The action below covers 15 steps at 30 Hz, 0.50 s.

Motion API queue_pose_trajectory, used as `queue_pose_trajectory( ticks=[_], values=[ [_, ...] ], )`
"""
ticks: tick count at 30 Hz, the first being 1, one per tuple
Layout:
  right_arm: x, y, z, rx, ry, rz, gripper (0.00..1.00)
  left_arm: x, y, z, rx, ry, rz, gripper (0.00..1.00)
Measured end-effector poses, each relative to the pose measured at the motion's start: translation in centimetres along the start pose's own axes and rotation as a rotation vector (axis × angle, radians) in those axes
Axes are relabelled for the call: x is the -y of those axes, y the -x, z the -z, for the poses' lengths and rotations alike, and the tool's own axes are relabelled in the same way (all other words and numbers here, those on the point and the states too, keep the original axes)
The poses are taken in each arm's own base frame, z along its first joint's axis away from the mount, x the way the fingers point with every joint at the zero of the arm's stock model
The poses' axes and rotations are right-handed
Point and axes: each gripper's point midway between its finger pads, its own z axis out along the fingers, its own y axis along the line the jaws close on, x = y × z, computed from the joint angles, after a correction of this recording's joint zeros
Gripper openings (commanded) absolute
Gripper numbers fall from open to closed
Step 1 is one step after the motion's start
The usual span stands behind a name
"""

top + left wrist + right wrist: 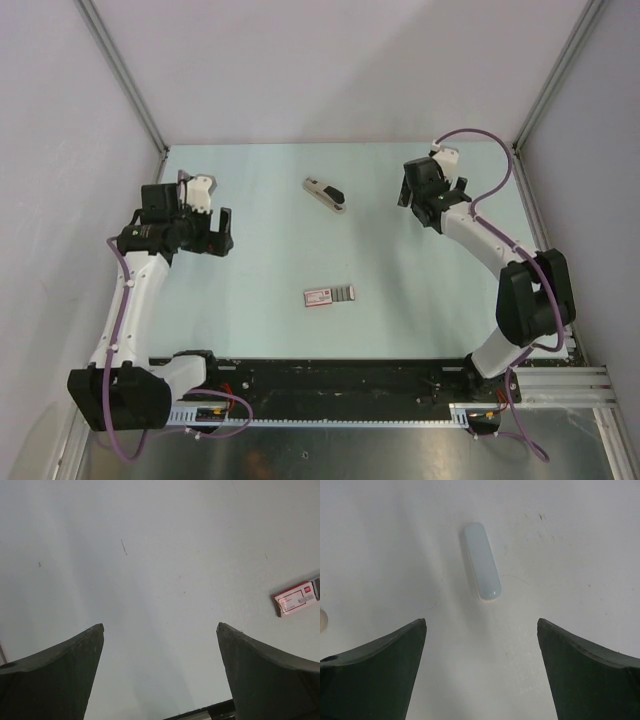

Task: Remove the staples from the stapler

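The stapler (325,193), slim silver-grey with a black part, lies at the back middle of the table and shows in the top view, with one end also at the left edge of the right wrist view. My left gripper (215,238) is open and empty at the left, well away from the stapler; its fingers (60,665) hang over bare table. My right gripper (428,190) is open and empty to the right of the stapler, apart from it. Between and beyond its fingers (585,670) I see only table, the stapler's end and a pale oblong shape (481,561); I cannot tell what that shape is.
A flat red-and-white packet (329,294) with a grey strip lies at the table's near middle; it also shows at the right edge of the left wrist view (296,598). Walls close the table at the back and both sides. A black rail (340,378) runs along the near edge.
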Motion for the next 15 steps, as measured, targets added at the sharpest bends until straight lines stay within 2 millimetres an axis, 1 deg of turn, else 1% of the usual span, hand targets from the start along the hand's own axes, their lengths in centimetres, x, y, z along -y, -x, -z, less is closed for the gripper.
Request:
queue_pose_trajectory(
  ticks=[2,4,6,11,13,15],
  values=[
    [-0.3,0.4,-0.9,0.008,-0.002,-0.009,0.96,0.1,-0.3,-0.1,-0.012,-0.007,0.004,0.99],
    [-0.6,0.2,-2.1,0.003,-0.006,-0.008,0.95,0.3,-0.4,-0.1,-0.017,-0.018,0.006,1.00],
    [-0.8,-0.8,-3.5,-0.018,-0.019,0.007,0.94,0.5,-0.5,0.0,-0.022,-0.025,0.007,0.99],
    [-0.4,-3.7,-6.0,-0.082,-0.059,0.056,0.93,0.6,-0.6,0.1,-0.030,-0.032,0.009,0.99],
    [-0.1,-4.3,-6.6,-0.097,-0.068,0.070,0.92,0.8,-0.6,0.2,-0.029,-0.039,0.010,1.00],
    [0.3,-4.3,-6.9,-0.101,-0.075,0.070,0.92,0.9,-0.7,0.2,-0.032,-0.047,0.011,0.99]
  ],
)
